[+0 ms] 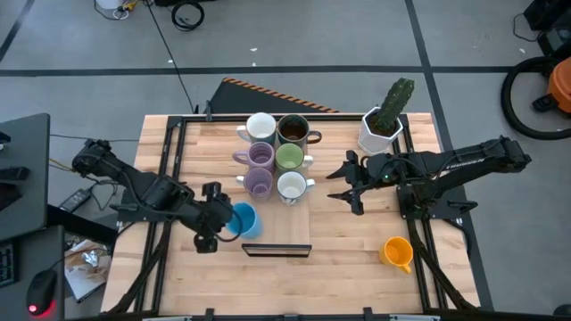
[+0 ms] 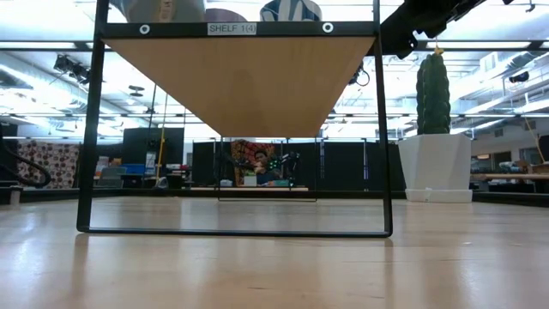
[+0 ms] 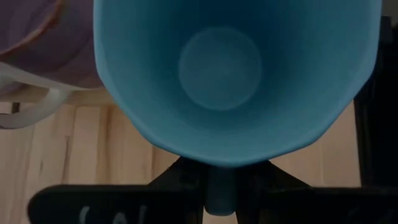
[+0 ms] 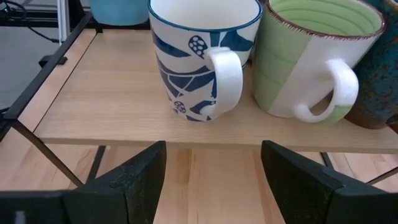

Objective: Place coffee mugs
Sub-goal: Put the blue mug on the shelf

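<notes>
A wooden shelf stands mid-table and carries several mugs: white, dark brown, two lilac, green and white with a blue pattern. My left gripper is shut on the blue mug at the shelf's near left part. My right gripper is open and empty, just right of the shelf, facing the patterned mug's handle. The orange mug stands on the table at the near right. My left gripper pinches the blue mug's handle between its two fingers, coming roughly level from the table's left. The mug's mouth faces up, toward the wrist camera. Whether its bottom rests on the shelf I cannot tell.
A white faceted pot with a cactus stands at the far right, close behind my right arm. The shelf's black frame legs reach down to the table. Bare shelf top lies near of the patterned mug.
</notes>
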